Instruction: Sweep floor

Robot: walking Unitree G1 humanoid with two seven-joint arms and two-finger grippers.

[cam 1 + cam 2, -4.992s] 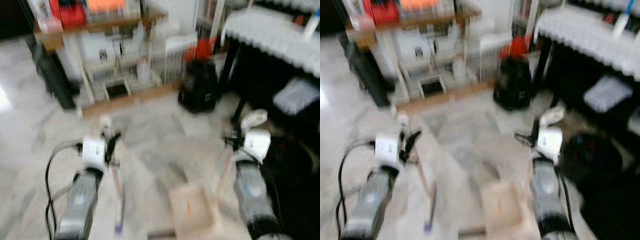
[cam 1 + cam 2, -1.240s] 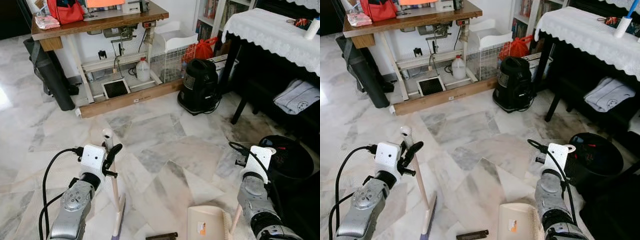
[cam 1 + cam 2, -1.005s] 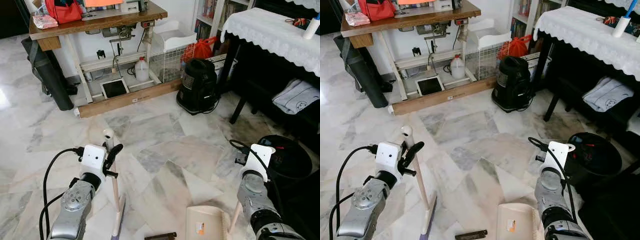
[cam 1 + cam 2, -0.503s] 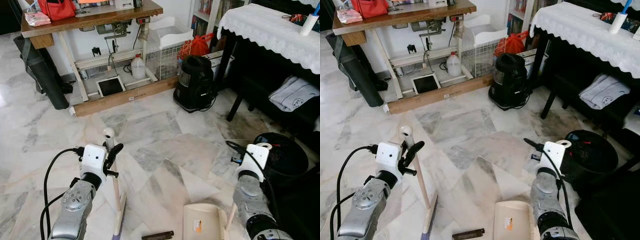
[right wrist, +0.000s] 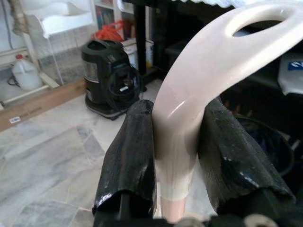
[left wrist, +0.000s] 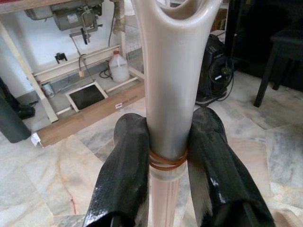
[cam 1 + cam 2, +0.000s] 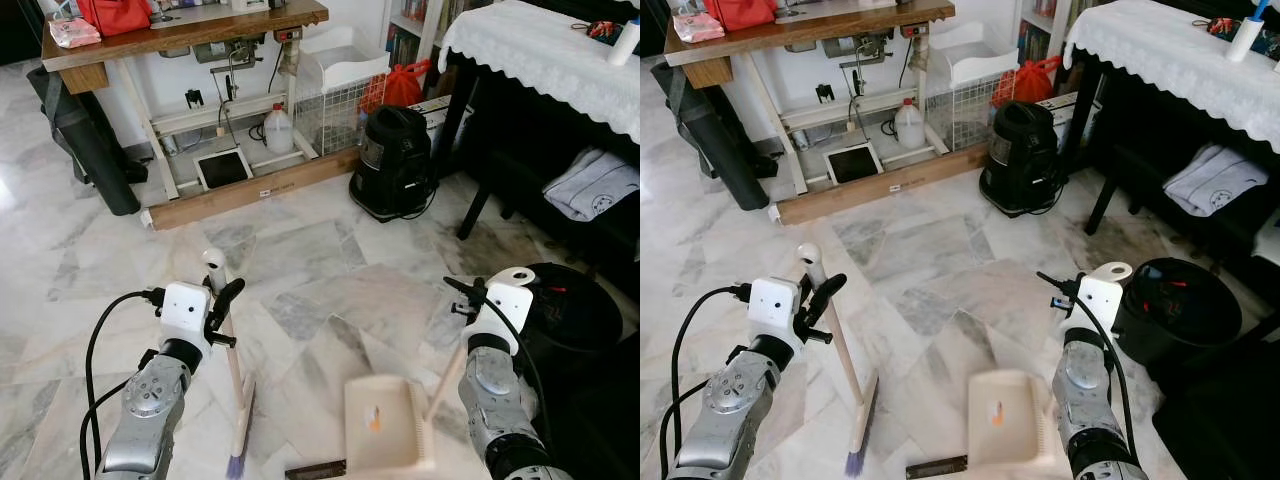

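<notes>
- Left tool [image 6: 170, 156] clamped on the broom [image 7: 232, 370] just below its looped handle top; both fingers [image 6: 125, 175] pressed against the shaft, with a rubber band around it at the grip.
- Broom sits lower left of the head view, shaft slanting down to the bristles [image 7: 235, 464] on the marble floor [image 7: 300, 250].
- Right tool [image 5: 177, 156] closed tight on the dustpan handle [image 5: 208, 80], under its hanging loop.
- Dustpan [image 7: 385, 425] at bottom centre, slightly blurred; can't tell if it touches the floor.
- Dark flat strip [image 7: 937, 466] lies on the floor just beside the pan's near left corner, between pan and bristles.
- Black bin [image 7: 572, 310] at right, close to the right arm.
- Black vacuum [image 7: 393, 165] upper centre; wooden counter [image 7: 180, 35] upper left.
</notes>
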